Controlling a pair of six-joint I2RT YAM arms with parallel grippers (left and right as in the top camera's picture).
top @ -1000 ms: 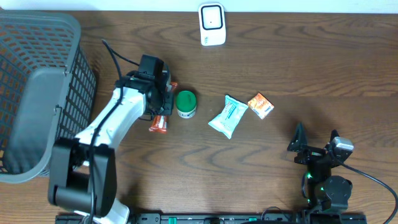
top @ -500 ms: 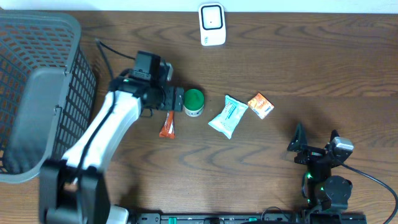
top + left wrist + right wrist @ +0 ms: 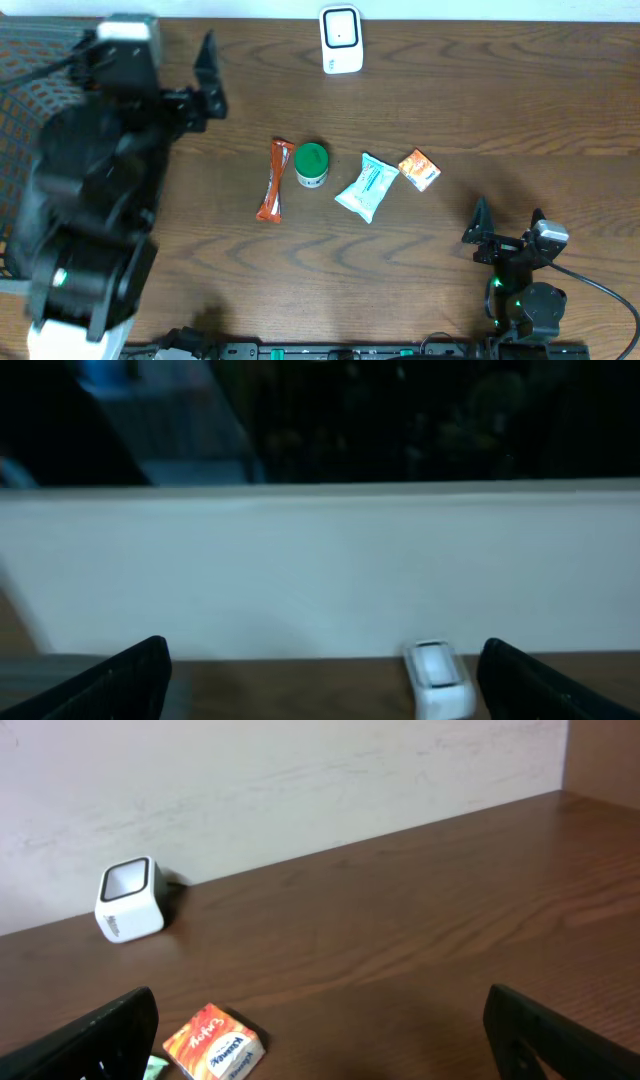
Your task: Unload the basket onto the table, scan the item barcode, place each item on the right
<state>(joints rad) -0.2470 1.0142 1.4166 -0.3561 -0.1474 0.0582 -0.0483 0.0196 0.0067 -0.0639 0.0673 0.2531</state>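
Both our grippers are open and empty: the left gripper [image 3: 205, 85] hangs high on the left side, and the right gripper [image 3: 508, 232] rests low at the near right. The snack stick [image 3: 273, 181] lies beside the jar [image 3: 311, 165], well apart from the scanner [image 3: 340, 38], so we judge pick-up and scan remain.

Grey mesh basket [image 3: 14, 120] at left end of the wooden counter [image 3: 480, 100], mostly hidden. Mid-counter: green-lidded jar [image 3: 311, 164], teal pouch [image 3: 367, 186] right of it, small orange pack [image 3: 419, 169] just beside the pouch. Pale wall [image 3: 300, 770] behind.
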